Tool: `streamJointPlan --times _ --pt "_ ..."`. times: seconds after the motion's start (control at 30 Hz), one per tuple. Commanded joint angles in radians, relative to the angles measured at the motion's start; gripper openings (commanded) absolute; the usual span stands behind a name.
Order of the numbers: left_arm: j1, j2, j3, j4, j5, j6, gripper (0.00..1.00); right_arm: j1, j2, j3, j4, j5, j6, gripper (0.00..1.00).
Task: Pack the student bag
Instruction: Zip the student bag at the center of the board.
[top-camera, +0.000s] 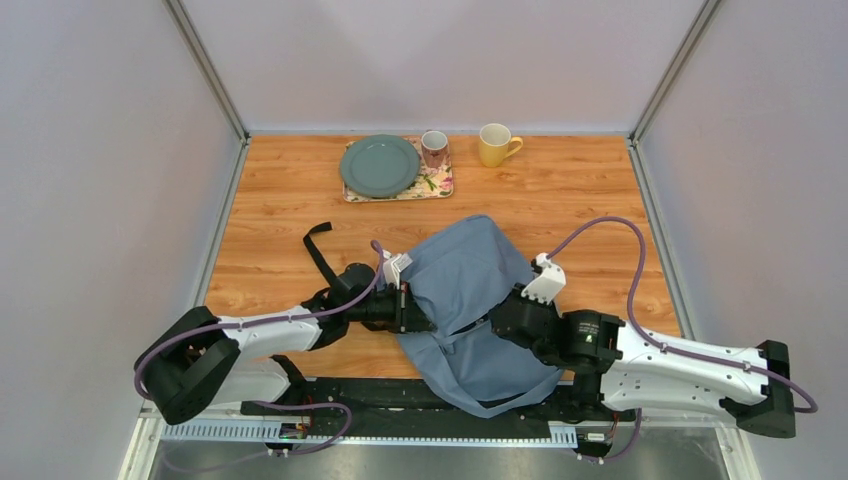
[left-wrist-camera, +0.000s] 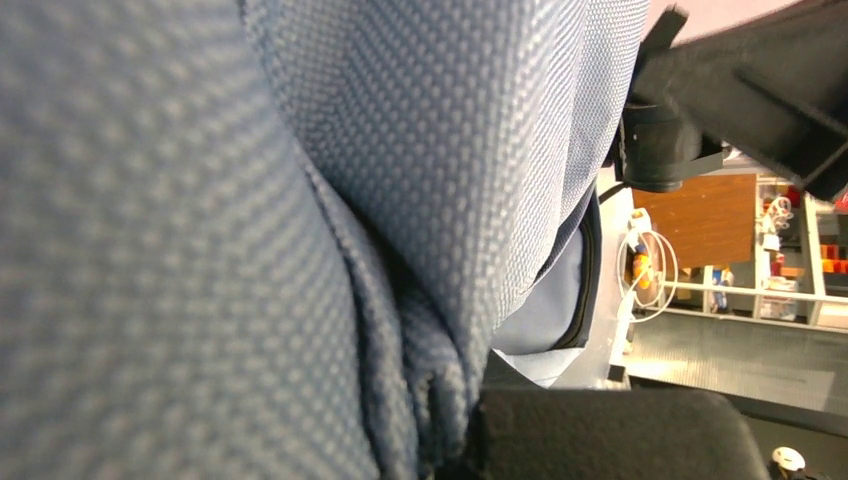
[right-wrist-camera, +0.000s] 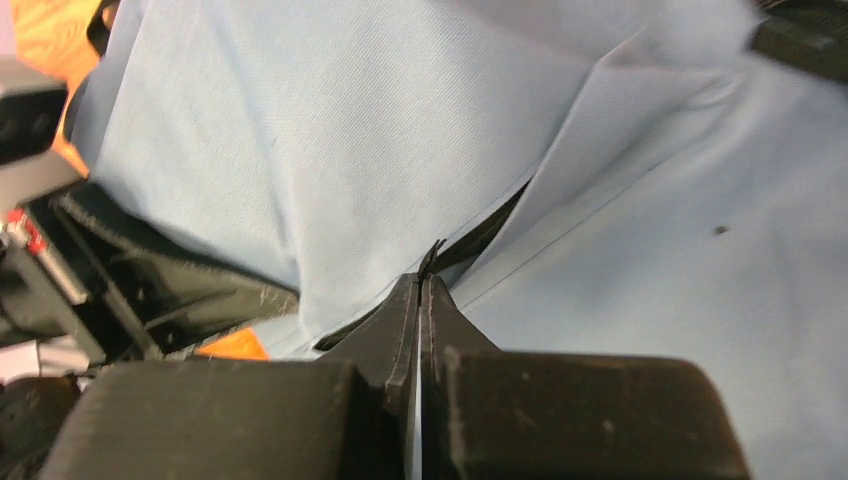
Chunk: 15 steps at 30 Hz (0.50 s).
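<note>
The student bag (top-camera: 470, 290), grey-blue fabric, lies crumpled at the near middle of the wooden table, partly over its front edge. My left gripper (top-camera: 415, 310) is at the bag's left side. In the left wrist view the woven bag cloth (left-wrist-camera: 300, 200) fills the frame and bunches against my left gripper (left-wrist-camera: 460, 440), which is shut on it. My right gripper (top-camera: 497, 322) is at the bag's right side. In the right wrist view my right gripper (right-wrist-camera: 422, 280) is shut, with a small black zipper tab (right-wrist-camera: 433, 252) sticking out at its tip, on the bag's pale panel (right-wrist-camera: 350, 120).
At the far edge a flowered tray (top-camera: 440, 185) holds a grey-green plate (top-camera: 379, 165) and a patterned mug (top-camera: 434, 148). A yellow mug (top-camera: 495, 144) stands to its right. A black bag strap (top-camera: 318, 250) loops out left of the bag.
</note>
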Motion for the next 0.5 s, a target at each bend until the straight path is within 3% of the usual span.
streamJointPlan --times 0.0,0.23,0.47 --pt "0.005 -0.071 0.056 -0.044 -0.023 0.154 0.0 -0.072 -0.042 0.057 -0.101 0.159 0.009 0.0" --pt "0.165 -0.134 0.088 -0.175 0.037 0.202 0.0 -0.294 -0.093 0.085 -0.08 0.143 -0.178 0.0" --pt "0.336 -0.055 0.246 -0.277 0.174 0.26 0.0 -0.5 -0.035 0.071 0.061 0.028 -0.304 0.0"
